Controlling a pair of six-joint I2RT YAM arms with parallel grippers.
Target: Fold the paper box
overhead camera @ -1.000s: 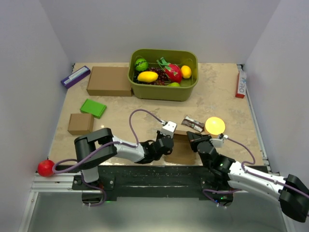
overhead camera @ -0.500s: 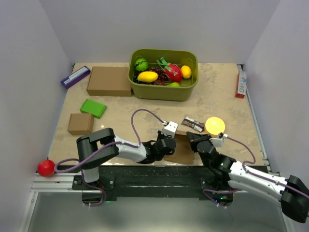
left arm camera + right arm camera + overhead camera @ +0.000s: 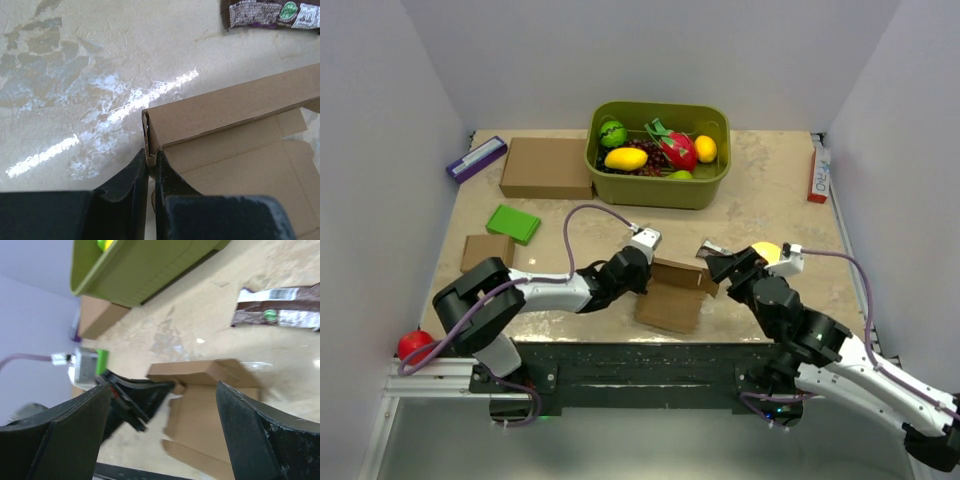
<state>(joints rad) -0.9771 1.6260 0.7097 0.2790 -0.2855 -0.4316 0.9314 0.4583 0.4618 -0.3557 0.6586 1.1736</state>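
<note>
A plain brown, thin cardboard paper box (image 3: pixel 669 303) lay near the front edge of the beige marbled table (image 3: pixel 775 195), with its far long wall standing upright. The left gripper (image 3: pixel 642 274) met that wall's left end, and the right gripper (image 3: pixel 723 263) sat just beside its right end. Farther back stood an olive-green plastic tub (image 3: pixel 660 191) of toy fruit.

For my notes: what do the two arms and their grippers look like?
The left arm and right arm have white-grey links and bulky black joints. A purple-grey cable loops to a small white wrist block on each. The left gripper and right gripper have plain matte-black fingers.
</note>
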